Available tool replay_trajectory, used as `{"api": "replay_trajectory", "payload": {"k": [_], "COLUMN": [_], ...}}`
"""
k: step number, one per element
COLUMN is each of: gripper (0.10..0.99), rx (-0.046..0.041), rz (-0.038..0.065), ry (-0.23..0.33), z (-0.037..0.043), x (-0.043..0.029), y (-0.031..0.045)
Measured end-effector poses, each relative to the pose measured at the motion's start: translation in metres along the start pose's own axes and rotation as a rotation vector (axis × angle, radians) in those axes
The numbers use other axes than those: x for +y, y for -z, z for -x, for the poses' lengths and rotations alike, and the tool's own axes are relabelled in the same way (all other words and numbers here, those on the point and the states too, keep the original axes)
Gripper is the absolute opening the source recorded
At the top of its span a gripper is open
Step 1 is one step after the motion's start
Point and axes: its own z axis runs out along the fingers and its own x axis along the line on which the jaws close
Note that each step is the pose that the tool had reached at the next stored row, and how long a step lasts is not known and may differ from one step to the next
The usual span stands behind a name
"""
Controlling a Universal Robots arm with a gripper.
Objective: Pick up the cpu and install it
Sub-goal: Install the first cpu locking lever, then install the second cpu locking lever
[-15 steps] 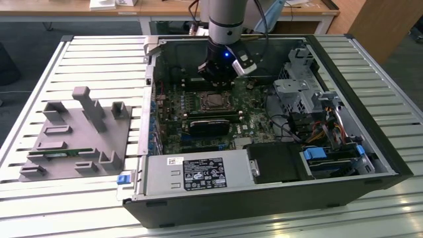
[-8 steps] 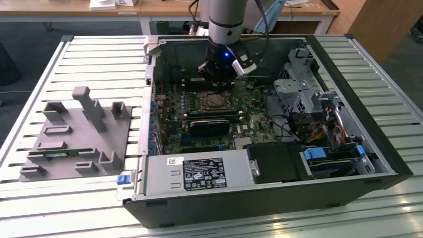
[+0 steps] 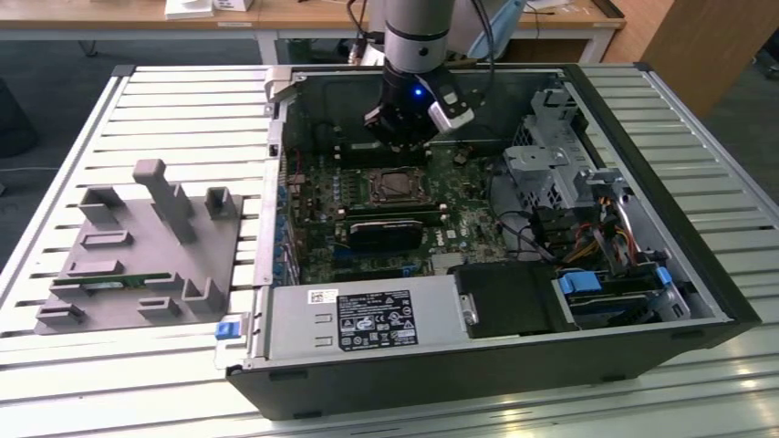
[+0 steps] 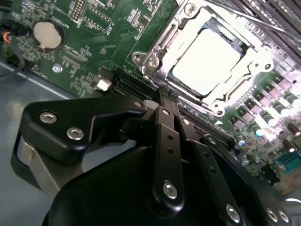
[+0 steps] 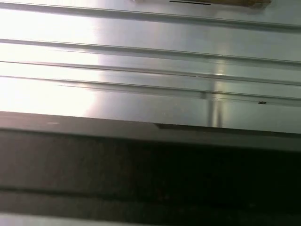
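One cpu point(image 4: 207, 59) already sits flat in the socket point(image 4: 207, 61); the end effector point(image 4: 165, 96), fingers pressed together and empty, should lift clear without snagging the frame.

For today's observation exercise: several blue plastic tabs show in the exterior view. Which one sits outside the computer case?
The blue tab beside the power supply, at the case's outer edge on the exterior view's left. The other blue tabs sit inside, among the drive bays.
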Motion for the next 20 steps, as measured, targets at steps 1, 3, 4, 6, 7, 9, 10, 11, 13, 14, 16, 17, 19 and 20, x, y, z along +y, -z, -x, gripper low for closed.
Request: {"api": "replay_trajectory", "payload": {"k": [1, 3, 4, 6, 7, 9, 10, 11, 13, 14, 16, 17, 19, 20], "gripper": [0.106, 0.106, 0.106, 0.106, 0.106, 0.106, 0.106, 0.106, 0.106, 0.106, 0.106, 0.106, 0.106, 0.106], "rx": [-0.0001, 0.0001, 0.0, 0.0, 0.0001, 0.0, 0.0, 0.0001, 0.0001, 0.0001, 0.0, 0.0, 0.0001, 0.0001], "rz": [0.0, 0.0, 0.0, 0.0, 0.0, 0.0, 0.0, 0.0, 0.0, 0.0, 0.0, 0.0, 0.0, 0.0], "ry": [0.0, 0.0, 0.0, 0.0, 0.0, 0.0, 0.0, 0.0, 0.0, 0.0, 0.0, 0.0, 0.0, 0.0], "z": [0.0, 0.0, 0.0, 0.0, 0.0, 0.0, 0.0, 0.0001, 0.0002, 0.0001, 0.0004, 0.0008, 0.0008, 0.0009], "x": [-0.0002, -0.0012, -0.0015, -0.002, -0.0024, -0.0029, -0.003, -0.0033, -0.0037, -0.004, -0.0044, -0.0047, -0.0054, -0.006], "y": [0.0001, 0.0002, 0.0002, 0.0001, 0.0, -0.0001, -0.0001, -0.0001, -0.0001, -0.0001, -0.0001, -0.0002, -0.0001, -0.0001]}}
